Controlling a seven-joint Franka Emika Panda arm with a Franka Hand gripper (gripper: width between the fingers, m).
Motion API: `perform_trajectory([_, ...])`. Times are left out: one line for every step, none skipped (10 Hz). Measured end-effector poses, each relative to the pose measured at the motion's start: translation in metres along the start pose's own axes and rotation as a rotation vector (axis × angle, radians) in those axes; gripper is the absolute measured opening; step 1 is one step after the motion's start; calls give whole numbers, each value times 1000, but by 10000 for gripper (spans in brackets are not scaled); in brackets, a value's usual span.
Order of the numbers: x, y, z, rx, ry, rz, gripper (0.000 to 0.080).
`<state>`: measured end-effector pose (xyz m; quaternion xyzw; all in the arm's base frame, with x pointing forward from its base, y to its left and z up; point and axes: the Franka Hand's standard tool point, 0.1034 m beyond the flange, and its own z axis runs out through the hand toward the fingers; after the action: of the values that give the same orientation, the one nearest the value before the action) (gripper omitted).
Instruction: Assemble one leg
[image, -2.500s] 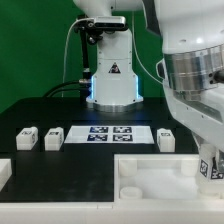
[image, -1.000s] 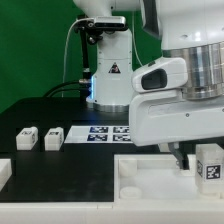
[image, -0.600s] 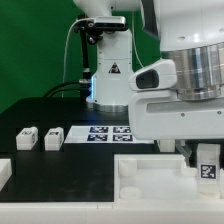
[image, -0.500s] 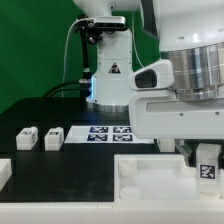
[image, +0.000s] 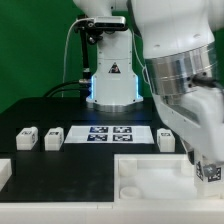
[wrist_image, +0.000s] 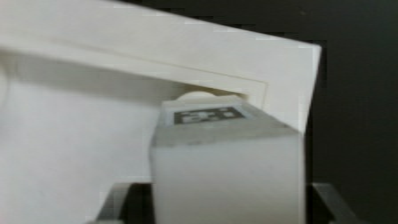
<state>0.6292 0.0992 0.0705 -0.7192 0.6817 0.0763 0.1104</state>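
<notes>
From the exterior view I see the gripper (image: 207, 167); its fingertips show at the leg. In the wrist view it's clamped on the leg (wrist_image: 221, 155), tag end at the tray-shaped piece's (wrist_image: 89, 90) inner corner; contact unclear. The arm leans down over the exterior view's right.
</notes>
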Motion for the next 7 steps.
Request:
perform_trajectory([0,1,0,-2,-1,39,295])
perform_trajectory([0,1,0,-3,-2,35,348])
perform_trajectory([0,1,1,-4,-2,-2,482])
perform_trajectory([-1,1,1,-6,0,-78,482])
perform_trajectory([-7,3,4,-14,8,-209,611])
perform_trajectory([-16,5,6,-23,18,-357,638])
perform_trajectory([-17,5,6,-25,18,-469,638])
